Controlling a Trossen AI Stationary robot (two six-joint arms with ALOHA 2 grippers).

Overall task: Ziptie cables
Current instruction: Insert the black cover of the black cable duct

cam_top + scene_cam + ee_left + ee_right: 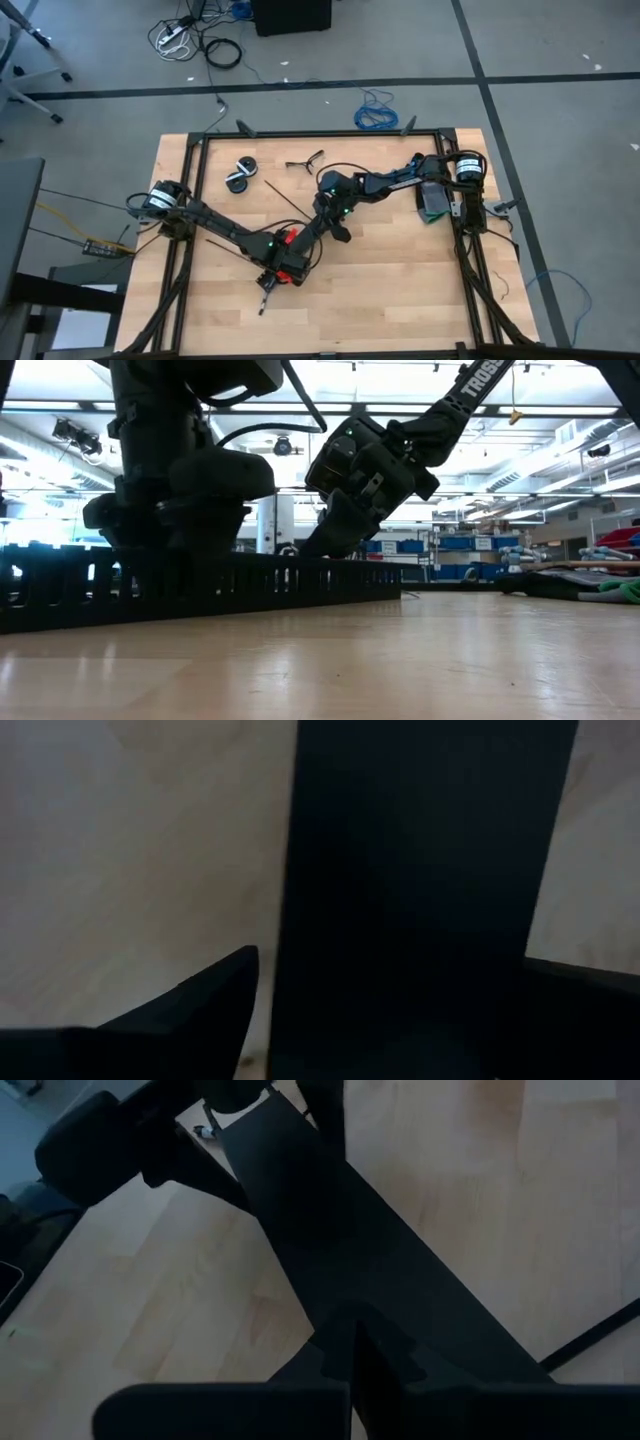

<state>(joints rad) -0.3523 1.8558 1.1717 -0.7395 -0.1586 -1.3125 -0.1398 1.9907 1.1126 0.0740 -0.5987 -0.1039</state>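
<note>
High view: both arms meet over a wide black perforated strip point(300, 240) mid-surface.
Left gripper point(272, 281) low at the strip's near end, fingers point(190, 1010) spread either side of it, not clamping; right gripper point(325, 214) at the far end, fingers clenched on the strip point(400, 1310), probably to pin it while the left repositions; one thin black ziptie point(285, 201) lies on the surface point(400, 290) just beyond the right fingers, untouched; cable bundle not discernible, possibly hidden under the arms.
</note>
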